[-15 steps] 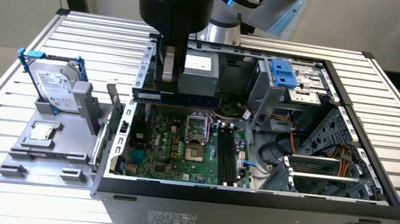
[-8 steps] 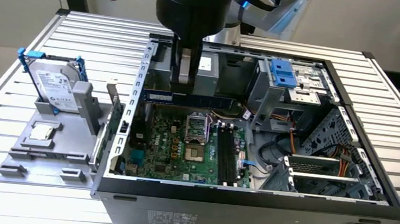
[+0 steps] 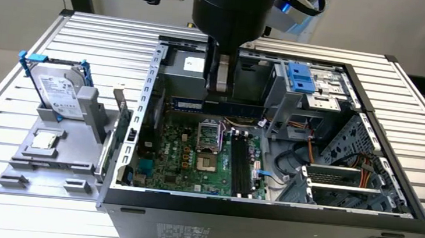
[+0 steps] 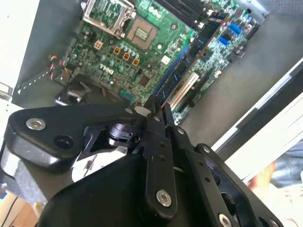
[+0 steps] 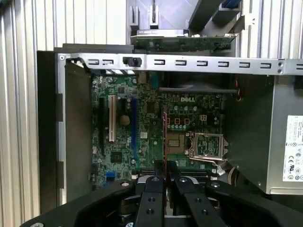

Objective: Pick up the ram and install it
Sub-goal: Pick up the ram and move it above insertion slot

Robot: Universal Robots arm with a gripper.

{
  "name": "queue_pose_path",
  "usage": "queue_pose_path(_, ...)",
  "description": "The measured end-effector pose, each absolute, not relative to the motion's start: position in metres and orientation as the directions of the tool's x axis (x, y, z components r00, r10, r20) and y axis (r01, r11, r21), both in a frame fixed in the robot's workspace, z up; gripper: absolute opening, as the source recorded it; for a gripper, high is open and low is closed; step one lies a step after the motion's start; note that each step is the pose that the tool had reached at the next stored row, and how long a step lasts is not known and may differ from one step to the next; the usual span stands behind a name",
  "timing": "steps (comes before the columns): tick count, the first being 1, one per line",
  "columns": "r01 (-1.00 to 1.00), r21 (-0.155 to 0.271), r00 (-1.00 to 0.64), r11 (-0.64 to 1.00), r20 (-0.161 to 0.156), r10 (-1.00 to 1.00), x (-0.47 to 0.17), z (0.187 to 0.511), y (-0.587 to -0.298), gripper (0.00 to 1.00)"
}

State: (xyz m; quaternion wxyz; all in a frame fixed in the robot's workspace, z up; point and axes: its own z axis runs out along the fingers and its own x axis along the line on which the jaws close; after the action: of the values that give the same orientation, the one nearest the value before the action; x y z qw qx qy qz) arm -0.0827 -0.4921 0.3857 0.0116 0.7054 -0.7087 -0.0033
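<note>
One upright arm (image 3: 231, 7), tool (image 3: 216, 95) around ram (image 3: 243, 108).

Long, dark blue ram (image 3: 241, 107) hangs level, edge-down, above the motherboard (image 3: 178, 156).

Matte black gripper (image 5: 164, 166) links (silver screws (image 4: 163, 197)); dark cylindrical wrist (image 3: 232, 7).

Matt black tool (image 5: 165, 165), ribbed metal table (image 3: 104, 32)
</note>
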Motion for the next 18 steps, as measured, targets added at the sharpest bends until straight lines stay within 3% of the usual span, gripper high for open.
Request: queue_pose_path(18, -0.998, 0.021, -0.062, 0.062, 0.012, -0.998, -0.050, 0.384, -0.492, 0.00)
